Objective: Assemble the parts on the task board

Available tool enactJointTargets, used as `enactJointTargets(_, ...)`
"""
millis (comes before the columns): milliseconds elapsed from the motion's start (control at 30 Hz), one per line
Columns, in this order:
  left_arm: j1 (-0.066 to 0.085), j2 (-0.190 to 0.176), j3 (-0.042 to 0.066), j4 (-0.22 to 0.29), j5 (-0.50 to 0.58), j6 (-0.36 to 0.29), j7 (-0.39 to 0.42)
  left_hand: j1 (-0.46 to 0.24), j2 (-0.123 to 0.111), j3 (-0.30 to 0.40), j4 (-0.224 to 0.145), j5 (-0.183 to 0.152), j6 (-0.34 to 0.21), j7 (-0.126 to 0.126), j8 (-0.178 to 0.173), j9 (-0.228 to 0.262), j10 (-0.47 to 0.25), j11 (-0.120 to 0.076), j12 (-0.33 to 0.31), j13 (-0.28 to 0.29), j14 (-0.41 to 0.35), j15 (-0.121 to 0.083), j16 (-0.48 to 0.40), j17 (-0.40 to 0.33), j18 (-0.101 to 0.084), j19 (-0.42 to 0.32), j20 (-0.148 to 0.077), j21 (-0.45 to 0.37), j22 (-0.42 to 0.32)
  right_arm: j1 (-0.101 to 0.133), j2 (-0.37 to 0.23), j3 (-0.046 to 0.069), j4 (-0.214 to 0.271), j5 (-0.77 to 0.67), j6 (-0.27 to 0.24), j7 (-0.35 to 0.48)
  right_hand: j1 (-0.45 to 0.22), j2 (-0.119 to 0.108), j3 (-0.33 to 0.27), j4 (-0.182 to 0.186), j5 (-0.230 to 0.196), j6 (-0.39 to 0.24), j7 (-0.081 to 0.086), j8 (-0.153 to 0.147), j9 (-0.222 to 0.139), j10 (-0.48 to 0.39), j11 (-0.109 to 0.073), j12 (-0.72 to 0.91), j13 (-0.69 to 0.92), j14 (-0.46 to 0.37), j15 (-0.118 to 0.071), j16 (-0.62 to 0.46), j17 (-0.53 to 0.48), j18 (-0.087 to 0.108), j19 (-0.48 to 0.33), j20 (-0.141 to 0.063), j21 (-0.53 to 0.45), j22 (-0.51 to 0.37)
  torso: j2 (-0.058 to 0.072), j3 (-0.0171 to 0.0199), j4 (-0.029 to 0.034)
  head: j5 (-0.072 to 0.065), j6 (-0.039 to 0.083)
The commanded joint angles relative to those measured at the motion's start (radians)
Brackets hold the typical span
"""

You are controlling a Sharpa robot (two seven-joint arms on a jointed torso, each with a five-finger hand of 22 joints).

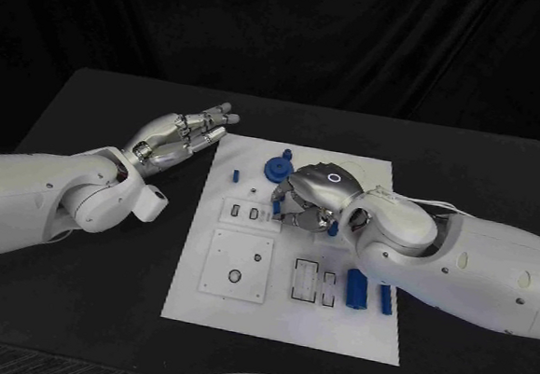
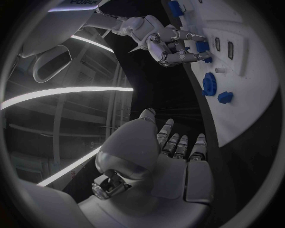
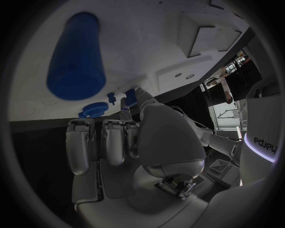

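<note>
You had the black table carrying the white task board at its middle, long side running away from the robot. Your right arm reached in across the board's near right part, and your left arm was held above the table left of the board.

Your right hand sat low over the middle of the board, fingers curled downward over the blue parts there. In the left wrist view its fingertips were down among small blue pieces, but you could not tell from any view whether it gripped one.

Your left hand hovered just beside the board's left edge, fingers straight and a little apart, holding nothing.

Two blue cylinders lay side by side near the board's right edge, close under your right forearm. A blue gear stood on the far part of the board, just beyond your right hand, with a small blue peg near the left edge.
</note>
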Motion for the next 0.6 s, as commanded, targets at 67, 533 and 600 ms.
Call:
enactJointTargets(67,0.000,0.002,0.001,0.000,0.002,0.012,0.025,0.006,0.008,0.007,0.001,0.006,-0.006,0.001,0.000,-0.001,-0.001,0.004,0.003,0.001,0.001,0.009,-0.004,-0.001,0.018,0.000,0.006,-0.005,0.000,-0.003,0.001,0.000,-0.001,-0.006,0.019,-0.005,-0.015,-0.003,-0.011,0.006,-0.030,-0.040,-0.004,-0.017,-0.015,0.092,-0.003,-0.005,0.222,0.083,0.005,-0.006,0.150,-0.008,0.106,0.005,0.003,0.264,0.000,0.0002,-0.0003,0.001,-0.001)
enactJointTargets(533,0.000,0.004,0.001,-0.003,0.002,0.012,0.026,0.007,0.008,0.007,0.001,0.006,-0.008,0.002,0.000,-0.001,-0.001,0.004,0.003,0.000,0.001,0.009,-0.004,-0.001,0.018,0.000,0.007,-0.005,0.000,-0.003,-0.004,0.000,0.001,-0.006,-0.027,0.015,-0.041,-0.022,-0.029,0.038,-0.120,-0.133,-0.018,-0.015,-0.062,0.092,-0.014,-0.003,0.223,0.084,-0.003,-0.004,0.152,-0.008,0.106,-0.002,0.003,0.264,0.000,0.0002,0.0000,0.001,0.000)
enactJointTargets(600,-0.001,0.001,0.001,-0.001,0.002,0.007,0.027,0.007,0.008,0.007,0.001,0.006,-0.008,0.002,0.000,-0.001,-0.001,0.004,0.003,0.000,0.001,0.009,-0.004,-0.001,0.018,0.000,0.007,-0.005,0.000,-0.003,-0.011,0.000,0.009,-0.006,-0.057,0.024,-0.052,-0.036,-0.034,0.056,-0.140,-0.154,-0.021,-0.018,-0.073,0.092,-0.017,-0.004,0.222,0.084,-0.003,-0.003,0.152,-0.008,0.106,-0.003,0.003,0.264,0.000,0.0000,-0.0003,0.004,0.001)
